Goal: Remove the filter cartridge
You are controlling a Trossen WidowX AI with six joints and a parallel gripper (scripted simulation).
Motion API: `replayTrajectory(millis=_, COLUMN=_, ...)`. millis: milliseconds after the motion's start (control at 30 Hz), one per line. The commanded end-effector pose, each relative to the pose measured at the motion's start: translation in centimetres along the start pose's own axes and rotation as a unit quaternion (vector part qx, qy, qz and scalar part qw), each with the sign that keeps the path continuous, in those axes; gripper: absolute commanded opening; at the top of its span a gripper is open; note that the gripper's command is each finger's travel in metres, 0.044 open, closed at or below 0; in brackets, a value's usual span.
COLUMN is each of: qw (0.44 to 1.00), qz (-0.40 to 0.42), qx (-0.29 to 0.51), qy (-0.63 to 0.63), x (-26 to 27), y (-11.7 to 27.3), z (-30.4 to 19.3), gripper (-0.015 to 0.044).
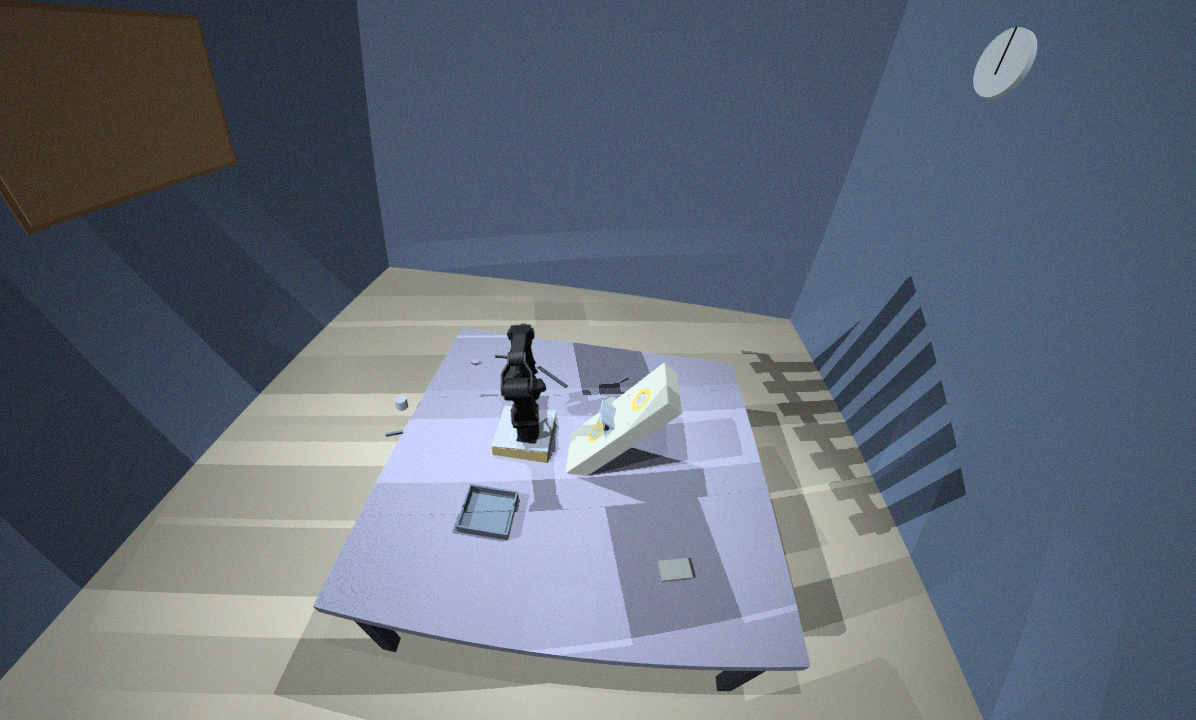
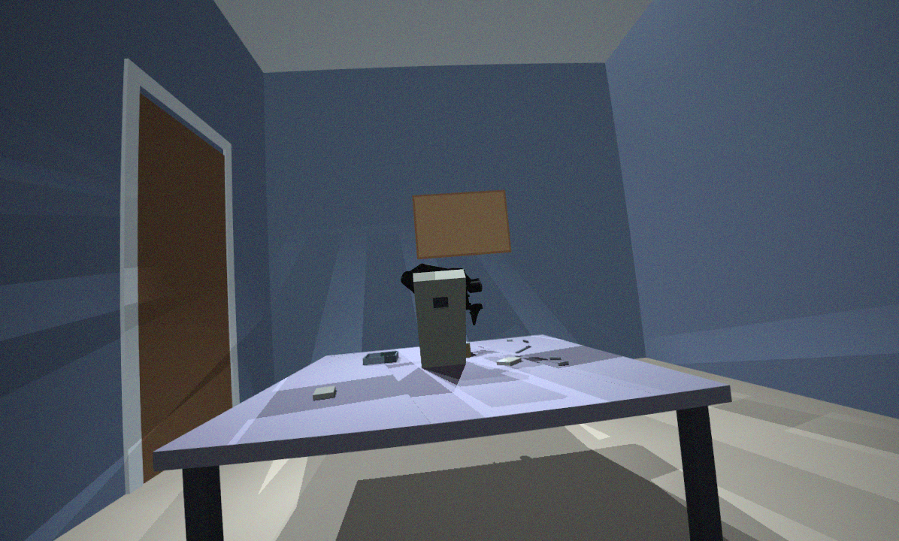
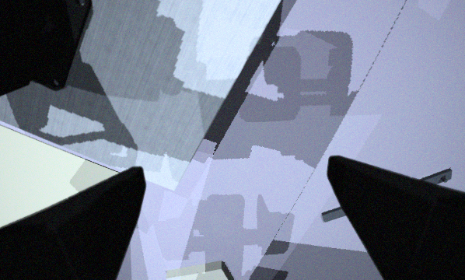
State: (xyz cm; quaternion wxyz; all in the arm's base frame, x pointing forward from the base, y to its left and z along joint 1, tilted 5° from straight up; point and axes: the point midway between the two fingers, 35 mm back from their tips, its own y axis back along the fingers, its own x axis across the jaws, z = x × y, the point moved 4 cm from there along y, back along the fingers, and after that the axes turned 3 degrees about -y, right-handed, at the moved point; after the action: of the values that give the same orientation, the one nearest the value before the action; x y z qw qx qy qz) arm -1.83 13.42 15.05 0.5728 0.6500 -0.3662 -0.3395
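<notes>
The cream service panel (image 1: 622, 437) (image 2: 443, 336) leans on the table; its back faces the exterior view. The top view shows two yellow rings and a small pale blue-grey piece (image 1: 608, 412) between them. I cannot make out the round cartridge or its slots. A cream surface, probably the panel (image 3: 22, 171), shows at the left of the wrist view. My gripper (image 2: 474, 315) (image 3: 237, 170) is open with nothing between its fingers, pointing down beside the panel. The shallow dark-rimmed tray (image 1: 465, 531) (image 2: 379, 361) shows nothing on its visible floor.
The metallic base plate (image 1: 504, 440) (image 3: 139, 93) lies under the arm, beside the panel. A pale block (image 1: 675, 569) (image 2: 324, 392) lies on the table, and another pale block (image 2: 508, 361) (image 3: 201, 274) lies on the panel's other side. A grey rod (image 1: 552, 376) lies near the arm.
</notes>
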Motion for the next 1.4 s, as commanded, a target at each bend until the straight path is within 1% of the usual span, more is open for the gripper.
replayTrajectory(millis=0, qw=1.0, qz=-0.001, qx=0.0, qy=-0.012, x=0.0, y=0.0, z=-0.1, gripper=0.0374)
replayTrajectory(millis=33, qw=0.999, qz=-0.005, qx=0.002, qy=-0.047, x=-0.1, y=0.1, z=-0.4, gripper=0.0348)
replayTrajectory(millis=133, qw=0.969, qz=-0.028, qx=0.007, qy=-0.245, x=-0.3, y=0.5, z=-2.3, gripper=0.0269)
replayTrajectory(millis=200, qw=0.924, qz=-0.045, qx=0.01, qy=-0.38, x=-0.3, y=0.8, z=-3.8, gripper=0.0216)
replayTrajectory(millis=267, qw=0.86, qz=-0.062, qx=0.01, qy=-0.506, x=-0.1, y=1.2, z=-5.2, gripper=0.0164)
replayTrajectory(millis=367, qw=0.733, qz=-0.089, qx=0.008, qy=-0.674, x=0.5, y=1.8, z=-7.5, gripper=0.0093)
replayTrajectory(millis=433, qw=0.63, qz=-0.107, qx=0.004, qy=-0.769, x=1.1, y=2.2, z=-9.0, gripper=0.0093)
replayTrajectory(millis=533, qw=0.453, qz=-0.135, qx=-0.005, qy=-0.881, x=2.3, y=2.9, z=-11.2, gripper=0.0093)
replayTrajectory(millis=567, qw=0.409, qz=-0.142, qx=-0.008, qy=-0.901, x=2.6, y=3.1, z=-11.7, gripper=0.0093)
replayTrajectory(millis=767, qw=0.223, qz=-0.167, qx=-0.021, qy=-0.96, x=4.1, y=3.9, z=-13.6, gripper=0.0093)
replayTrajectory(millis=933, qw=0.061, qz=-0.189, qx=-0.036, qy=-0.98, x=5.7, y=4.6, z=-15.0, gripper=0.0093)
replayTrajectory(millis=1133, qw=-0.137, qz=-0.213, qx=-0.059, qy=-0.966, x=7.8, y=5.5, z=-16.6, gripper=0.0093)
replayTrajectory(millis=1367, qw=-0.357, qz=-0.239, qx=-0.091, qy=-0.899, x=10.7, y=6.7, z=-18.1, gripper=0.0093)
